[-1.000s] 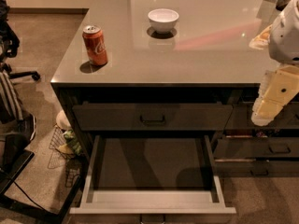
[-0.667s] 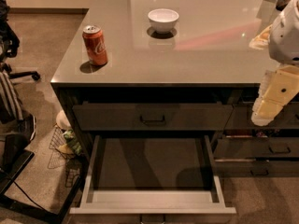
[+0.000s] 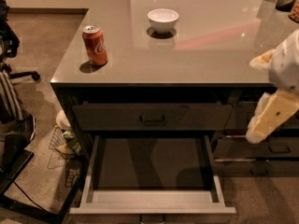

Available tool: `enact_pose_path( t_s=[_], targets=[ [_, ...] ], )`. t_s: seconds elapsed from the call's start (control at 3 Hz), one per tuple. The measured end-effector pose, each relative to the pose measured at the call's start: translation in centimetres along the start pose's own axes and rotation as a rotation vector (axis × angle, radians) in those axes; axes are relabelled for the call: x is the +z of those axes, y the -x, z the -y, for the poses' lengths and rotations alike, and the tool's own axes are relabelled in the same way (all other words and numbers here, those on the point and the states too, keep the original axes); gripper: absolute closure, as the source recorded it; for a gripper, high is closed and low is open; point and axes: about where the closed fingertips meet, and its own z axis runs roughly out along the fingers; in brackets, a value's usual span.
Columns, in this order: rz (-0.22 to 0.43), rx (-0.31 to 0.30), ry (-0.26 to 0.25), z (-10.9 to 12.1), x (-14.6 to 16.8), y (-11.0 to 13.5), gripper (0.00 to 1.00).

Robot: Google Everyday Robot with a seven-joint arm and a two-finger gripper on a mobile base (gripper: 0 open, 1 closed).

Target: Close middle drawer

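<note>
Right now the middle drawer point(image 3: 152, 202) stands pulled far out of the cabinet, low in my camera view, and I use it as my landmark. Its pale grey inner walls frame a dark flat floor, and its small handle point(image 3: 152, 217) is partly cut off at the bottom edge. Directly above the drawer sits an equally wide drawer with a taller front point(image 3: 117, 118), pushed in flush, with a rectangular handle at its centre.

The hand point(image 3: 268, 118) hangs up and to the right of the open drawer, level with that taller front and apart from both drawers – it touches nothing that I can see. It shows as a pale cream shape pointing down and to the left; I cannot tell whether it is spread or pressed together.

Above the drawer lies the grey surface point(image 3: 210, 55). On it an orange can point(image 3: 95, 45) stands upright, up and left of the drawer, and a white bowl point(image 3: 162, 20) sits further back – well apart from the can. Narrower drawers point(image 3: 275, 148) are stacked just right of the open drawer, and a wire basket point(image 3: 63, 146) sits on the floor to its left
</note>
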Motion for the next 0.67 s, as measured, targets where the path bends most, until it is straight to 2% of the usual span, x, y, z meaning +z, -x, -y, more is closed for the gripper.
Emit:
enact_pose_path(
  t_s=[0.33,0.67],
  targets=[
    [0.077,0.057,0.004,-2.9,4.3,-2.1,0.18],
    [0.119,0.099,-0.015,-6.4,8.7,-4.7,0.41]
  ],
)
